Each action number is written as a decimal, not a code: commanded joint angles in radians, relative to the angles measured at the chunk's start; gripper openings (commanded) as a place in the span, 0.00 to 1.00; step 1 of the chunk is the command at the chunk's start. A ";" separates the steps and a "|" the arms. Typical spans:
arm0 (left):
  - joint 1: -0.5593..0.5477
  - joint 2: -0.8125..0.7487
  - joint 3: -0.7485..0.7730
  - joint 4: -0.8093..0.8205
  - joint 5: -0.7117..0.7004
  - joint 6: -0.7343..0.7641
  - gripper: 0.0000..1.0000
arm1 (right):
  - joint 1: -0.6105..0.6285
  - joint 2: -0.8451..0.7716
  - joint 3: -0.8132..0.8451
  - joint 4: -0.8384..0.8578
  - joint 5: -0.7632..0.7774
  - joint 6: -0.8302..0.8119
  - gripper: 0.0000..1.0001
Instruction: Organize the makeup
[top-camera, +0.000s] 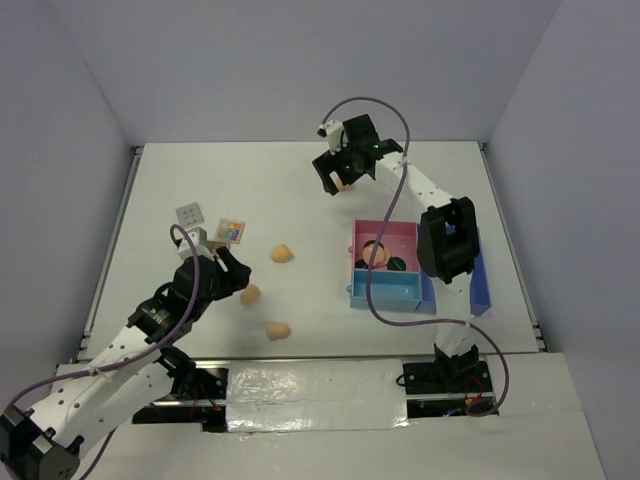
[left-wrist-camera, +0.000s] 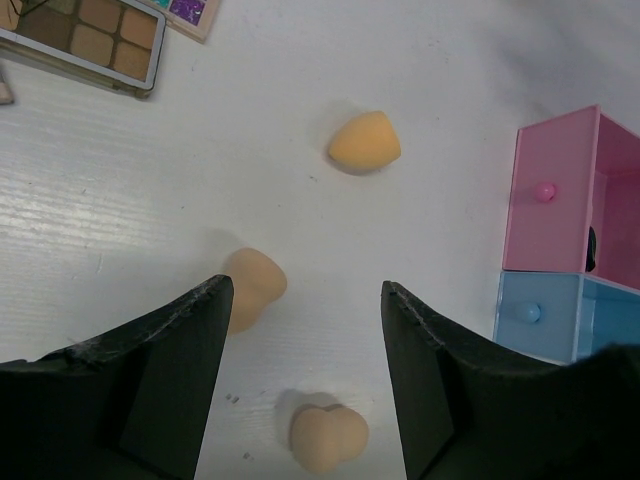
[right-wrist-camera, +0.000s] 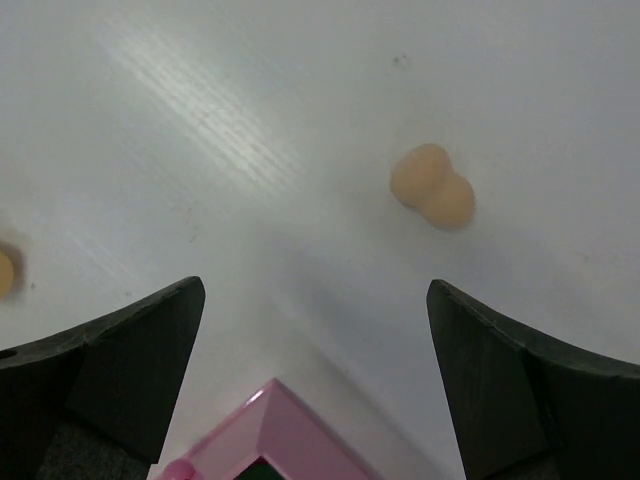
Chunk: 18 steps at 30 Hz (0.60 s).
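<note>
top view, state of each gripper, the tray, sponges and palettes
left gripper, open, empty
right gripper, open, empty
tray, holds dark discs
three sponges, loose on the table near the left gripper
fourth sponge, loose on the table by the right gripper
two palettes, flat on the table, outside the tray
</note>
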 joint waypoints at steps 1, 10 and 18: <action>0.006 0.002 0.023 0.006 -0.015 -0.015 0.73 | -0.024 0.096 0.180 -0.098 0.104 0.178 1.00; 0.008 0.008 0.025 -0.008 -0.012 -0.026 0.73 | -0.064 0.253 0.299 -0.063 0.106 0.247 0.96; 0.008 0.024 0.031 -0.014 -0.011 -0.030 0.73 | -0.069 0.331 0.366 -0.044 0.098 0.247 0.86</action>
